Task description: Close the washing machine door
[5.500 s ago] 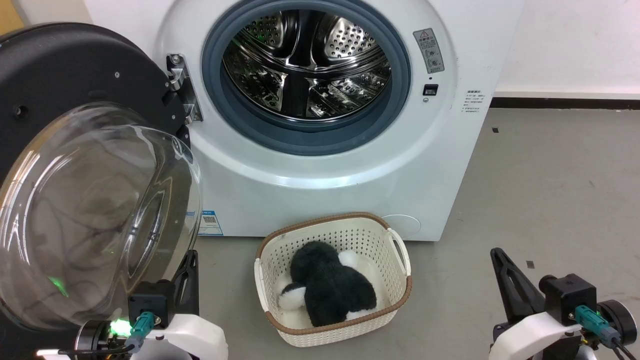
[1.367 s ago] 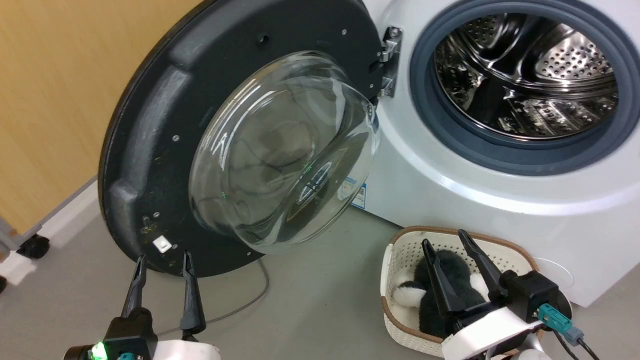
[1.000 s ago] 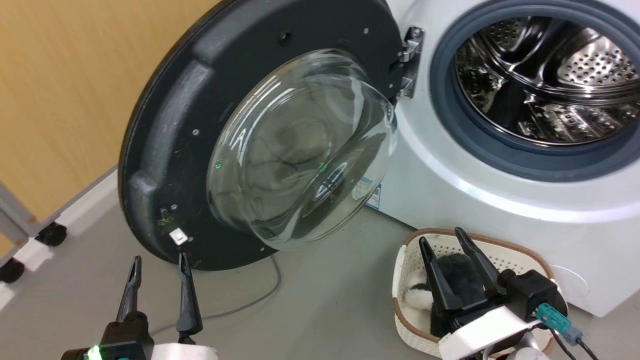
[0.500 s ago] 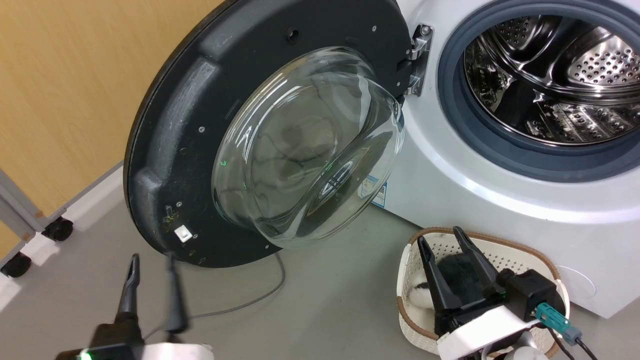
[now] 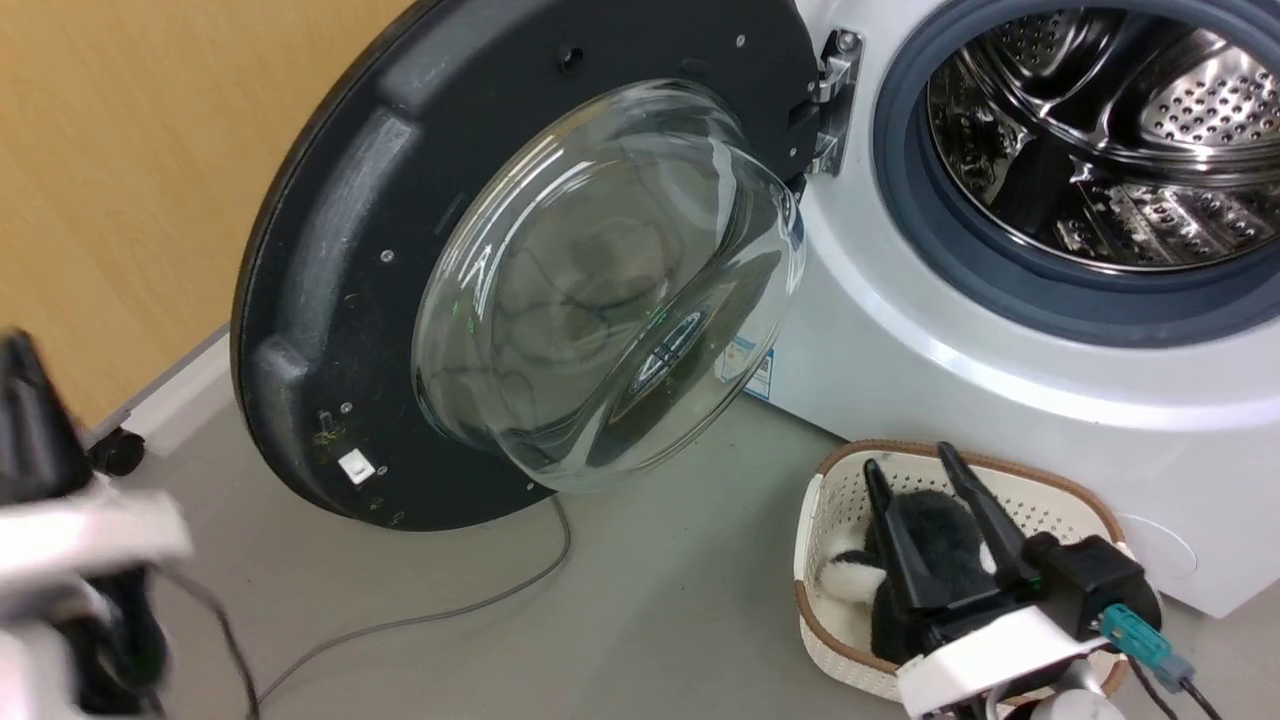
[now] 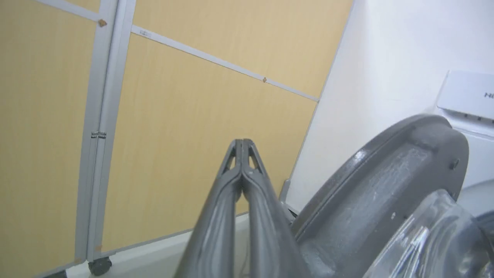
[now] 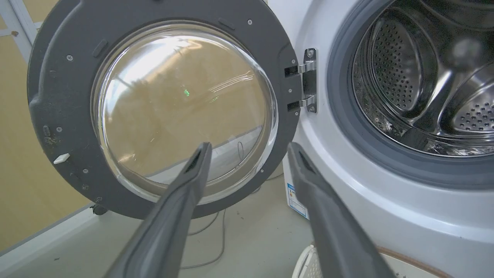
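The washing machine door (image 5: 330, 250) stands wide open to the left of the washing machine (image 5: 960, 400), showing its matte black inner face and bulging glass bowl (image 5: 600, 290). A metal hinge (image 7: 308, 81) joins it to the white front beside the steel drum (image 5: 1110, 130). In the left wrist view my left gripper (image 6: 242, 142) is shut with nothing in it, left of the door's rim (image 6: 386, 193) and apart from it. That left arm (image 5: 70, 540) is a blur at the head view's left edge. My right gripper (image 5: 908, 460) is open above the basket, its fingers (image 7: 185, 193) pointing at the door.
A cream perforated basket (image 5: 1040, 490) with a black-and-white plush toy (image 5: 930, 540) sits on the grey floor before the machine. A grey cable (image 5: 440, 620) runs under the door. A wood-coloured panel (image 6: 193, 127) on castors (image 5: 115, 450) stands left of the door.
My left gripper has gone from open to shut, and its arm has swung left and up, now blurred at the head view's edge. The right gripper stays open over the basket.
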Motion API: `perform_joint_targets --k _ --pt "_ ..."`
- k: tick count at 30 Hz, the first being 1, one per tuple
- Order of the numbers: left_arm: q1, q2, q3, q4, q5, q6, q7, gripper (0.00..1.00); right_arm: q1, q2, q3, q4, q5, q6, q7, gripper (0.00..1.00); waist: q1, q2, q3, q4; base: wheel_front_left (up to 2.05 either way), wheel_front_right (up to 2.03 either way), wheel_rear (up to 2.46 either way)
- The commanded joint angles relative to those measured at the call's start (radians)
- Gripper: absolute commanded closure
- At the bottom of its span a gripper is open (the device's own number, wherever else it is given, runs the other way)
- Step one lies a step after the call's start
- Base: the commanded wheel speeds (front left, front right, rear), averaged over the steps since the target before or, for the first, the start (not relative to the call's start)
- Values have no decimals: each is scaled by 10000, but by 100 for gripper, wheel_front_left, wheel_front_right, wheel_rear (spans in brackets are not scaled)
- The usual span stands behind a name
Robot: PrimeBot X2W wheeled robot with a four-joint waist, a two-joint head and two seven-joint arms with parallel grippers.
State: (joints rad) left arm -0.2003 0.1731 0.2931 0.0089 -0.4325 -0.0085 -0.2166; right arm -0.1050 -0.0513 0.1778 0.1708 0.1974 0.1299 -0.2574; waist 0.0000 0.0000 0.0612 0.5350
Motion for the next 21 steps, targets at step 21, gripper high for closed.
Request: perform_joint_targets --k 21 --pt "-3963 202 2460 5748 -7543 -305 6543 100 686 11 -578 -501 -332 8 -44 0 0 0 215 -286 0 0 0"
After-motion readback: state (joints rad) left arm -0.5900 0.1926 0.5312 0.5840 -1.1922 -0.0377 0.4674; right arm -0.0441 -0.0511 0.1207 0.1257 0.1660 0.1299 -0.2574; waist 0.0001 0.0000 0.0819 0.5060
